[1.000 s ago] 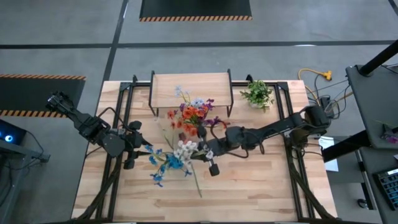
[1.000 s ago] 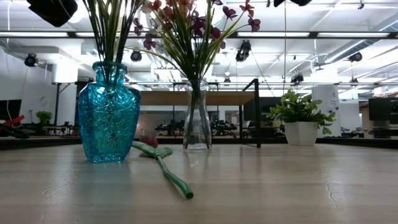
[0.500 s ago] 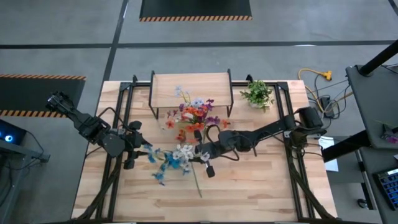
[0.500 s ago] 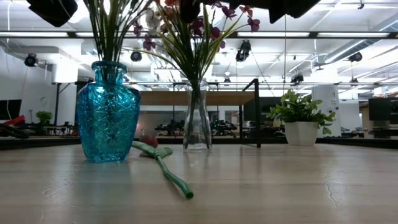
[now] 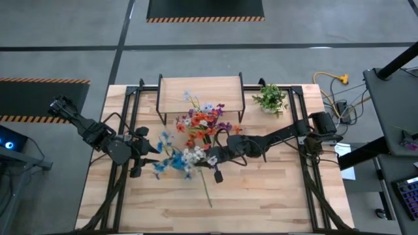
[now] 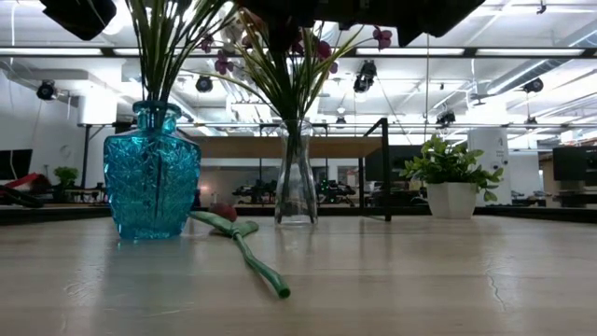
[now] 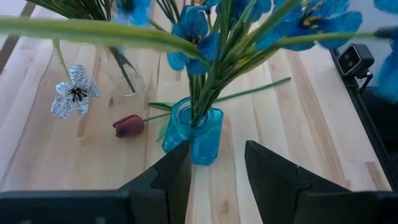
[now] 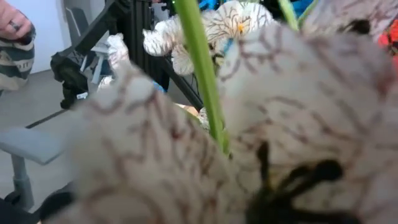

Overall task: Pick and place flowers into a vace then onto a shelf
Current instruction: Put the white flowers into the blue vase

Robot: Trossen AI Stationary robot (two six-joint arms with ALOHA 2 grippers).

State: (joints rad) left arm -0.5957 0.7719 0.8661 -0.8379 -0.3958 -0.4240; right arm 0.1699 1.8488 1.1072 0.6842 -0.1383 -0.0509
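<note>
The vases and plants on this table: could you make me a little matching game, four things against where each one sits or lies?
Things:
1. blue glass vase
2. clear glass vase
3. potted plant
4. loose red flower

Places:
A. lying flat on the tabletop between the two vases
B. standing near the table's far right corner, beside the shelf
C. standing just in front of the left gripper, holding blue blooms
D. standing in front of the shelf, holding orange-red and purple blooms

Pairs: 1-C, 2-D, 3-B, 4-A
</note>
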